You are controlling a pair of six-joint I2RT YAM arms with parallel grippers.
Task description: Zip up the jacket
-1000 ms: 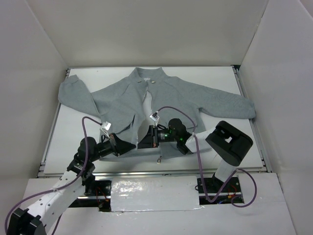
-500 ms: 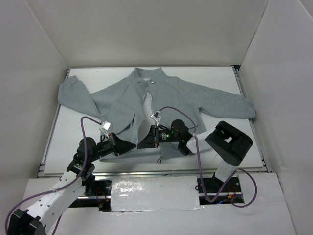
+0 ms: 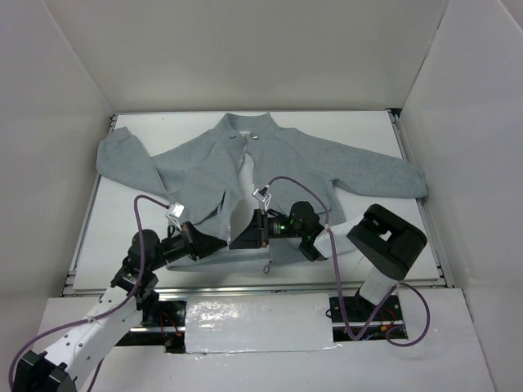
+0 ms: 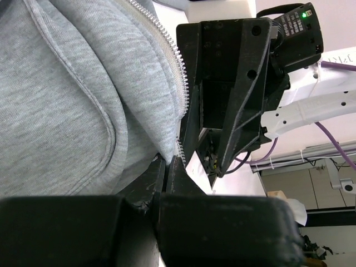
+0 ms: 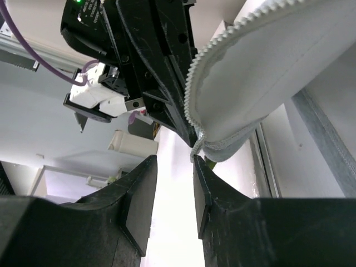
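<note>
The light-grey fleece jacket [image 3: 286, 159] lies flat, collar far, its front open down the middle. My left gripper [image 3: 219, 242] is shut on the hem corner of one front panel, right beside the zipper teeth [image 4: 181, 72]; its jaws [image 4: 168, 160] pinch the fabric [image 4: 67, 100]. My right gripper [image 3: 243, 234] faces it, close by, jaws open. In the right wrist view the held panel's pale inner side [image 5: 267, 72] hangs above the gripper [image 5: 175, 161]. That panel's zipper end [image 5: 196, 147] touches one fingertip, with nothing between the fingers. A small metal pull [image 3: 265, 265] lies at the hem.
White walls enclose the table [image 3: 343, 122] on three sides. A metal rail [image 3: 245, 282] runs along the near edge. Purple cables [image 3: 290, 181] loop above both wrists. The two grippers nearly touch each other at the hem.
The right arm has shifted slightly toward me and its gripper has edged closer to the left gripper. The left gripper keeps its hold on the hem.
</note>
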